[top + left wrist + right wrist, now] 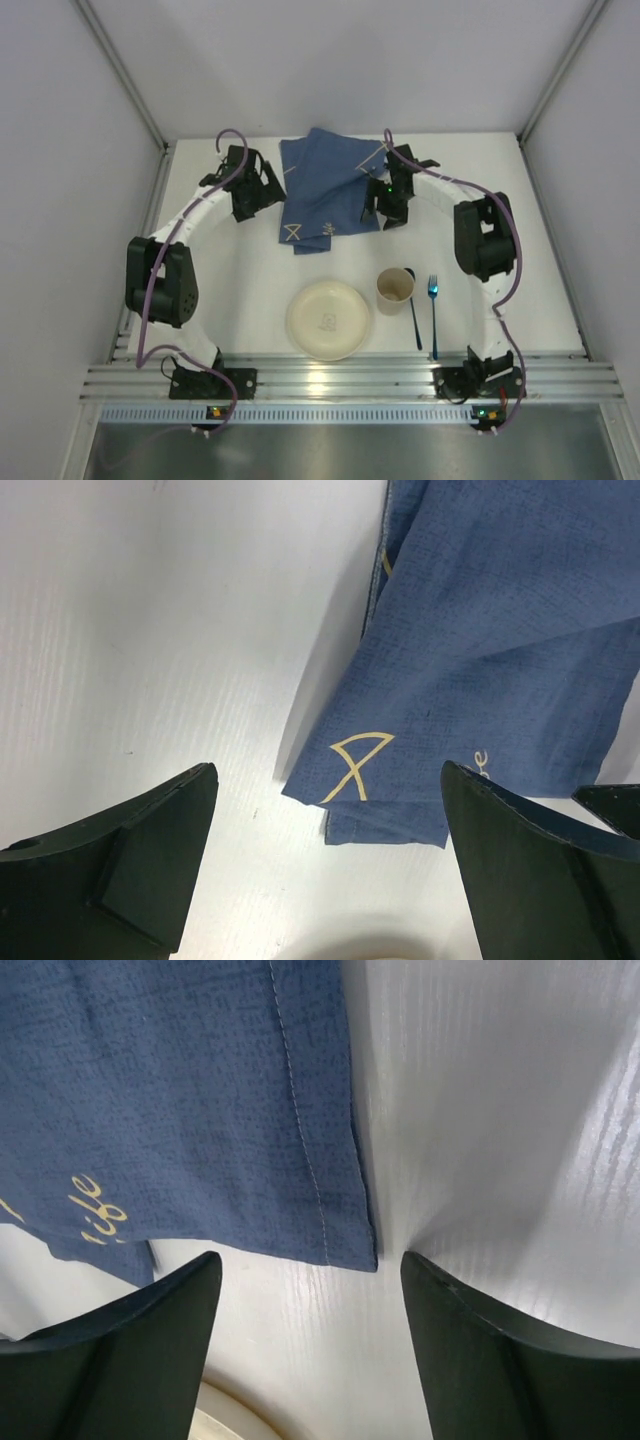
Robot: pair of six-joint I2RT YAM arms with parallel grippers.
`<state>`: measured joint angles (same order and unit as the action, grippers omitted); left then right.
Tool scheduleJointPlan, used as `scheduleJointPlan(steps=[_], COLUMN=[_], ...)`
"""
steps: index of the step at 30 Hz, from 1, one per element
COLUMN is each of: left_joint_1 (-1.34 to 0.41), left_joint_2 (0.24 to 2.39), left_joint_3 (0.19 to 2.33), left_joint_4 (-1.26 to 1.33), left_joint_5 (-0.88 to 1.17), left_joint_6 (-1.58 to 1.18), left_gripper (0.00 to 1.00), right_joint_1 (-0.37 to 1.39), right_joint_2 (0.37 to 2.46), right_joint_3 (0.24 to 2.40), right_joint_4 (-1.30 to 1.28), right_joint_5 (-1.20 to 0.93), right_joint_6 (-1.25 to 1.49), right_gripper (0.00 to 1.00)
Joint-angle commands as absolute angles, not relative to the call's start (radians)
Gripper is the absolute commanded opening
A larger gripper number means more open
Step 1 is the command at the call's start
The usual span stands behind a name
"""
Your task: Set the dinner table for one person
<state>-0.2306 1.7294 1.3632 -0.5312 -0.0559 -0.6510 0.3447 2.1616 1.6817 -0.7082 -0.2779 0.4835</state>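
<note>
The white dinner table (250, 270) holds a folded dark blue cloth (325, 190) with yellow fish drawings at the back middle. A cream plate (328, 319), a beige cup (394, 290), a dark spoon (414, 310) and a blue-handled fork (434, 312) lie near the front. My left gripper (262, 205) is open and empty, just left of the cloth; the cloth's near corner (360, 780) shows between its fingers. My right gripper (388, 215) is open and empty over the cloth's right near corner (350, 1240).
White walls close the table on three sides. A slotted aluminium rail (350, 380) runs along the near edge by both arm bases. The plate's rim shows at the bottom of the right wrist view (230, 1415).
</note>
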Motion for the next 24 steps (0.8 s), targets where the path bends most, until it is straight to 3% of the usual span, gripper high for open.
scheduleJointPlan(steps=[1,8,9,15,20,24], left_joint_1=[-0.233,-0.206,-0.192,-0.161,-0.134,-0.11], left_joint_2=[1.712,1.793,1.819,1.966,2.081,2.183], left_joint_3=[1.365,1.376,1.382,1.479,1.574,1.701], left_joint_4=[-0.468,-0.439,-0.434,-0.4,-0.341,-0.299], left_joint_5=[-0.006,0.064,0.071,0.075,0.077,0.117], left_joint_6=[-0.64,-0.626,-0.624,-0.618,-0.66,-0.698], left_gripper=[0.99,0.98,0.98,0.95,0.89,0.75], right_joint_1=[0.351,0.37,0.37,0.367,0.359,0.357], right_joint_2=[2.175,2.226,2.229,2.23,2.191,2.161], right_joint_3=[1.666,1.678,1.68,1.7,1.672,1.635], right_joint_4=[-0.649,-0.64,-0.641,-0.696,-0.75,-0.779], right_joint_5=[-0.302,-0.328,-0.33,-0.307,-0.273,-0.252], right_joint_6=[0.508,0.518,0.518,0.486,0.445,0.419], right_gripper=[0.71,0.44,0.35,0.13,0.0,0.0])
